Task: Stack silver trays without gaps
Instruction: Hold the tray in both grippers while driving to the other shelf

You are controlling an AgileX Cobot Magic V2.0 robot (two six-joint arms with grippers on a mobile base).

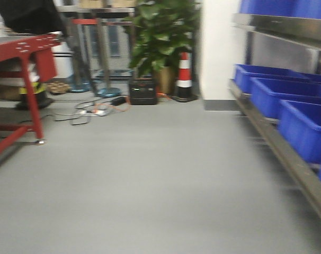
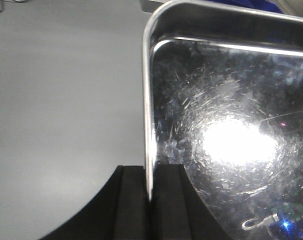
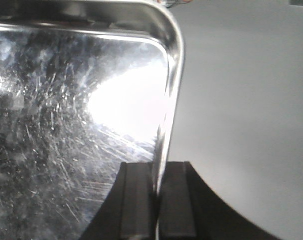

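Note:
A silver tray (image 2: 231,130) fills the right of the left wrist view, scratched and shiny, held above the grey floor. My left gripper (image 2: 150,197) is shut on its left rim, one black finger on each side. The same kind of tray (image 3: 76,125) fills the left of the right wrist view. My right gripper (image 3: 156,192) is shut on its right rim. Neither the tray nor either gripper shows in the front view. I cannot tell whether more than one tray is held.
The front view is blurred. Blue bins (image 1: 287,100) sit on a steel rack along the right. A red metal table (image 1: 23,58) stands at the left. A traffic cone (image 1: 184,76), a plant (image 1: 160,37), a black box (image 1: 143,91) and floor cables (image 1: 91,111) lie ahead.

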